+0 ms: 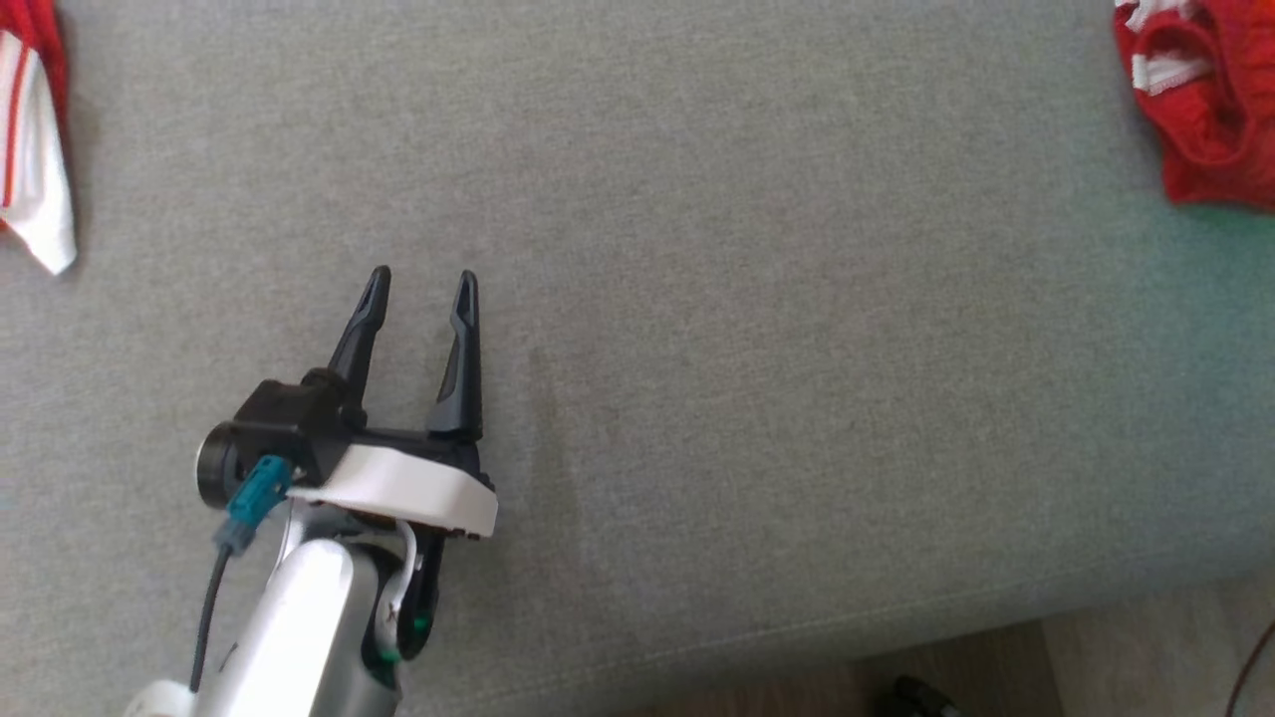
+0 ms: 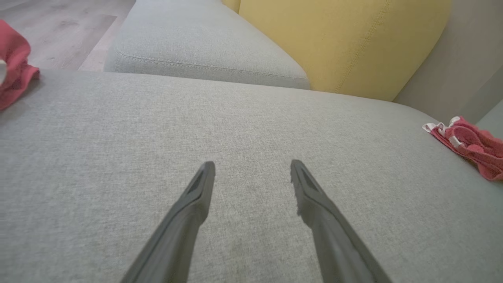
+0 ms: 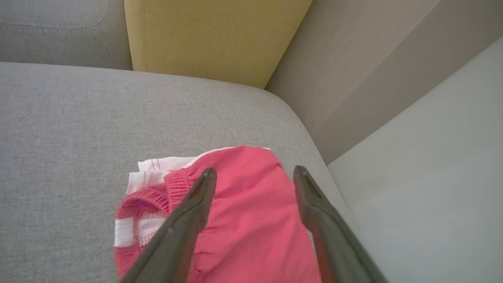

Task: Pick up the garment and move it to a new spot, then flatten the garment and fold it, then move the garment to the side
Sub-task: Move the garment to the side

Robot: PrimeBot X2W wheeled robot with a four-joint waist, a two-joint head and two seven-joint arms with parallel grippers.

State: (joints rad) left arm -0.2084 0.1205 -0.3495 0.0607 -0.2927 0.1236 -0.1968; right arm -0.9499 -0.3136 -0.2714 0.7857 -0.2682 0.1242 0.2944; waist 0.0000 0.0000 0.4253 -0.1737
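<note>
A crumpled red garment (image 1: 1210, 100) with white trim lies on the grey sofa seat (image 1: 747, 299) at the far right of the head view. In the right wrist view my right gripper (image 3: 255, 173) stands open just over this garment (image 3: 251, 228), its fingers spread and nothing pinched between them. The left wrist view has the same garment (image 2: 471, 145) small at the right edge. My left gripper (image 1: 422, 277) hovers open over bare cushion at the lower left, far from the garment, and is seen empty (image 2: 252, 164) in its own view.
A second red and white cloth (image 1: 30, 149) lies at the seat's far left edge (image 2: 13, 67). A yellow back cushion (image 3: 212, 35) and a pale wall (image 3: 424, 157) bound the right corner. Wooden floor (image 1: 1096, 657) runs along the seat's front edge.
</note>
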